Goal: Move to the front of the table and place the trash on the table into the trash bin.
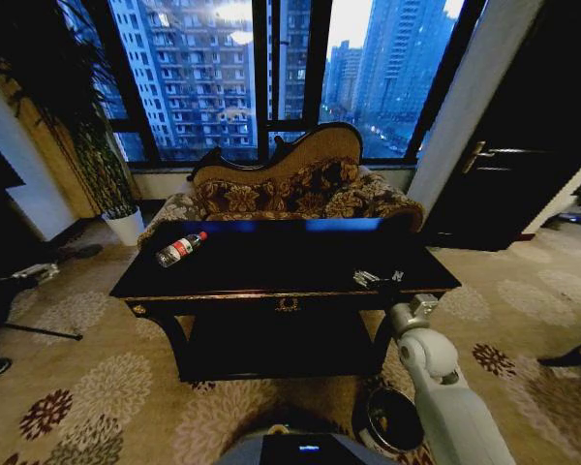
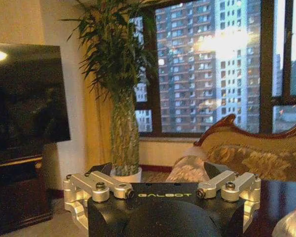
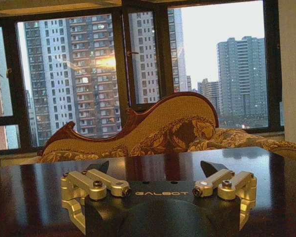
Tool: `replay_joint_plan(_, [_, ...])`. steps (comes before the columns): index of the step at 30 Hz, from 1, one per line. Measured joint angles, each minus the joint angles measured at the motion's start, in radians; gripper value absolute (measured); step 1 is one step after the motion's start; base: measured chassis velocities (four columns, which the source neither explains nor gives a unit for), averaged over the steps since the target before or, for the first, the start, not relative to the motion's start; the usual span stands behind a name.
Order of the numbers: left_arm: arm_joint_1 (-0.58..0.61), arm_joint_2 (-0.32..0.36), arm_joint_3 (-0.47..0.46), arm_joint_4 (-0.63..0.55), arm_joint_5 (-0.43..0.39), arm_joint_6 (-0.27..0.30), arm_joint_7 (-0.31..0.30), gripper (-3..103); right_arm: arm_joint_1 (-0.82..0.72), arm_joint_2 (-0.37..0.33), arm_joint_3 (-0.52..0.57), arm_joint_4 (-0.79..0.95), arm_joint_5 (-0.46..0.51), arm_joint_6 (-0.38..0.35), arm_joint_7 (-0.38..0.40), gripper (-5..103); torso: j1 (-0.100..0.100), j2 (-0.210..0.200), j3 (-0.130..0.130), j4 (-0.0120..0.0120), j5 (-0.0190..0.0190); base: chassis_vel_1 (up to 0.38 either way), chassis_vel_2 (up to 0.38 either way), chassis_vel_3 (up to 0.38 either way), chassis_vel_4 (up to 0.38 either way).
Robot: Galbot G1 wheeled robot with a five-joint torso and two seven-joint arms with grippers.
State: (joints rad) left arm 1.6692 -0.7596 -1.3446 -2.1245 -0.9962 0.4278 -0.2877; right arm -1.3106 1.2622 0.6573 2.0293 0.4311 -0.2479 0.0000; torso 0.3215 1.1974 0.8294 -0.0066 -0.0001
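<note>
Bench [image 1: 271, 266]: bottle [image 1: 180, 249] lying far left.
Right tool [image 1: 380, 279]: open, over right edge.
Left tool [image 2: 158, 170]: open.
Bin [image 1: 392, 418]: floor, right.
Sofa [image 1: 281, 194]: behind bench.

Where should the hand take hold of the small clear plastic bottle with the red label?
Probably across its labelled middle, coming from above: the small clear plastic bottle lies on its side near the far left corner of the glossy black table, red cap pointing right.
</note>
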Motion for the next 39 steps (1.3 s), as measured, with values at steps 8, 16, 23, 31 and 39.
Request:
replay_joint_plan(8, [-0.091,0.019,0.131,0.029,0.042,-0.109,-0.047,100,0.031,0.007,0.004,-0.034,0.007,0.017,0.0,100,0.0,0.0,0.0,0.0,-0.0001,0.0,0.0,0.0,0.0])
replay_joint_plan(16, [-0.117,0.0,0.206,0.052,0.047,-0.248,-0.001,100,0.045,-0.026,0.002,-0.024,0.082,0.028,0.0,100,0.0,0.0,0.0,-0.0001,0.0001,0.0,0.0,0.0,0.0])
replay_joint_plan(23, [-0.013,-0.022,0.105,0.03,0.065,-0.197,0.251,100,0.101,-0.13,-0.026,-0.005,0.194,-0.01,0.0,100,0.0,0.0,0.0,0.0002,0.0002,0.0,0.0,0.0,0.0])
replay_joint_plan(31, [-0.001,-0.065,0.068,0.011,0.037,-0.078,0.355,100,0.115,-0.165,-0.035,0.029,0.253,-0.101,0.0,100,0.0,0.0,0.0,0.0002,0.0,0.0,0.0,0.0,0.0])
replay_joint_plan(39, [-0.194,-0.124,0.203,0.09,0.088,-0.047,0.403,100,0.13,-0.133,-0.039,0.04,0.239,-0.126,0.0,100,0.0,0.0,0.0,-0.0003,-0.0003,0.0,0.0,0.0,0.0])
